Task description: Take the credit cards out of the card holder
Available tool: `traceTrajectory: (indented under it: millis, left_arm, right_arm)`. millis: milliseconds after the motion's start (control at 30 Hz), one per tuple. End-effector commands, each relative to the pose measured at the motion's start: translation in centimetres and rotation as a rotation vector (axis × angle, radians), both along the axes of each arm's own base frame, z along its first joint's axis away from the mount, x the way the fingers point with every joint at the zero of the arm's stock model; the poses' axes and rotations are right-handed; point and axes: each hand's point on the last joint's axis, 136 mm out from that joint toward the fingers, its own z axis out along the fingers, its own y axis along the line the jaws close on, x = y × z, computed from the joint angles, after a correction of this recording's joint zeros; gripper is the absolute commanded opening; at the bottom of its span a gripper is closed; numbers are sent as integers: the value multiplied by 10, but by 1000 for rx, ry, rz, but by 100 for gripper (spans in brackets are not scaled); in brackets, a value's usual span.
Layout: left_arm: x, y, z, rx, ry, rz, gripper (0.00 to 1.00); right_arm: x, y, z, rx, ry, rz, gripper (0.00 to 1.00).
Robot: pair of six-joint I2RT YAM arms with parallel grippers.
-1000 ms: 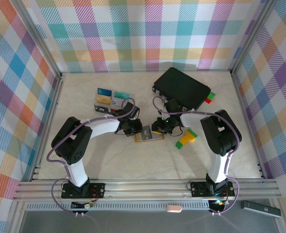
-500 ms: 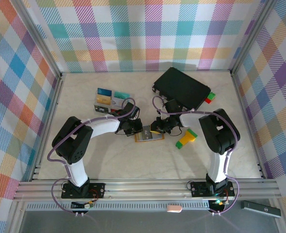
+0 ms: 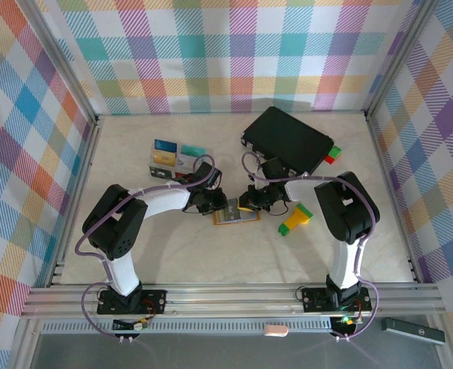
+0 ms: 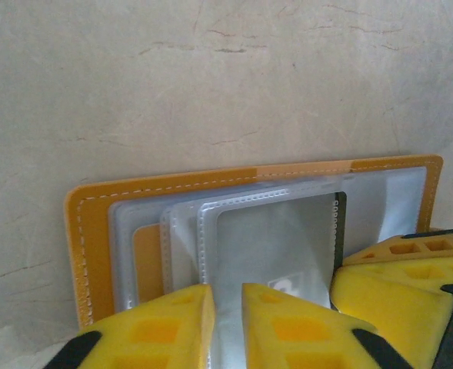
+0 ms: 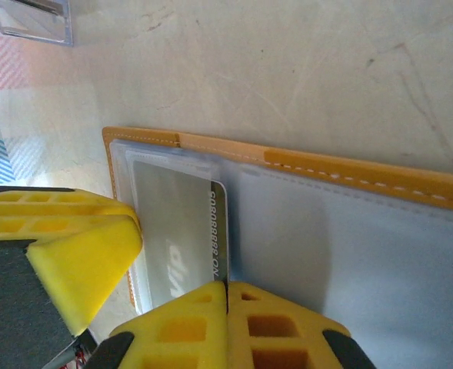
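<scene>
The orange-tan card holder (image 3: pixel 236 217) lies open on the table between both arms. Its clear pockets (image 4: pixel 234 231) hold a grey-olive credit card (image 5: pixel 176 231) whose right strip pokes out of its sleeve. My left gripper (image 4: pixel 228 296) hangs over the pockets, jaws a narrow gap apart with only clear sleeve showing through the gap. My right gripper (image 5: pixel 226 288) is shut, its tips meeting right at the card's exposed edge; a real pinch cannot be made out. Several other credit cards (image 3: pixel 172 156) lie at the back left.
A large black case (image 3: pixel 288 140) lies at the back right with a red and green piece (image 3: pixel 331 156) at its corner. A green-and-yellow block (image 3: pixel 297 218) sits just right of the holder. Checked walls enclose the table.
My right jaws have closed fully at the card's edge. My left jaws have parted slightly. Both arms have hardly shifted over the holder.
</scene>
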Motion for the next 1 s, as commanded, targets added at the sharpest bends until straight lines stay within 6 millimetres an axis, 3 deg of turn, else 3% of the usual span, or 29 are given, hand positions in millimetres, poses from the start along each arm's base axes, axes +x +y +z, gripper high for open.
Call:
traceTrajectory:
  millis: [0, 167, 433, 767, 967]
  left_arm:
    - [-17, 24, -16, 108, 55, 25, 22]
    - [-13, 21, -5, 103, 29, 1, 23]
    - [-5, -12, 24, -22, -25, -95, 18]
    - [-12, -8, -22, 40, 79, -71, 8]
    - [-16, -2, -31, 65, 100, -66, 6]
  right_arm:
    - [5, -14, 7, -19, -37, -45, 3]
    - [3, -22, 2, -35, -30, -56, 3]
    - [3, -14, 4, 14, -5, -36, 6]
    - [3, -2, 15, 103, -6, -5, 15]
    - [1, 2, 14, 122, 4, 6, 20]
